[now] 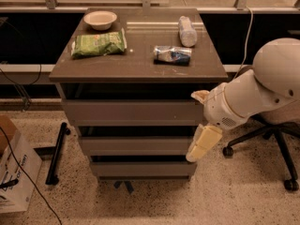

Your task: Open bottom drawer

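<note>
A cardboard box and a black bar lie on the speckled floor at far left, well apart from the grey-brown cabinet at the centre of the scene. On the cabinet's top sit a pale bowl at the back left, a green bag just in front of it, a blue-and-silver can nearer the front right and a clear bottle lying on its side at the back right. None of them is over the edge, so pulling a drawer below looks unlikely to disturb them.

Three handleless drawers stack beneath. The bottom drawer, the target, sits lowest, nearest the floor, and appears closed, with its plain front panel in line with the others. A dark gap runs above the panel, probably the only place to catch hold.

To the right, the robot's cream gripper hangs at the cabinet's right front corner, level with the middle drawer and angled down towards the bottom one, apparently lining up to hook the panel's upper edge. It is open; it seems to hold nothing. The white arm reaches in from the right, in front of an office chair.
</note>
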Tool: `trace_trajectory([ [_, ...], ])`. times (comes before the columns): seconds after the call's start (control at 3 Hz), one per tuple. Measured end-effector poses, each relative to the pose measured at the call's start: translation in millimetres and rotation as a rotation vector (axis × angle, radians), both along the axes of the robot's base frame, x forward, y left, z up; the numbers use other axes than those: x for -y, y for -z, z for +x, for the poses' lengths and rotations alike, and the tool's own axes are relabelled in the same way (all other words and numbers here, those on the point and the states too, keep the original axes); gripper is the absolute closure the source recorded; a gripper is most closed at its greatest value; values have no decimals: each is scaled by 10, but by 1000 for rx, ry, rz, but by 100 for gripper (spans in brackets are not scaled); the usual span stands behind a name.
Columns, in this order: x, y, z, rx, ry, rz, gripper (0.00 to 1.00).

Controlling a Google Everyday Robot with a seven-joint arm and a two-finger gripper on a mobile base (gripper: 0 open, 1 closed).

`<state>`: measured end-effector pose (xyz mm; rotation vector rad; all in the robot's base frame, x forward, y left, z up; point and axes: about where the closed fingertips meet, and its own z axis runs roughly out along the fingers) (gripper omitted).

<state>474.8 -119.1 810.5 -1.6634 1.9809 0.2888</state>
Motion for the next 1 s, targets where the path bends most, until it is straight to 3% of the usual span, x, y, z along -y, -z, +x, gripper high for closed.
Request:
trace_trajectory([
  [0.67,-267,676,8,-91,-4,-70,0],
  [1.0,-199,1209,53,-122,15,-50,0],
])
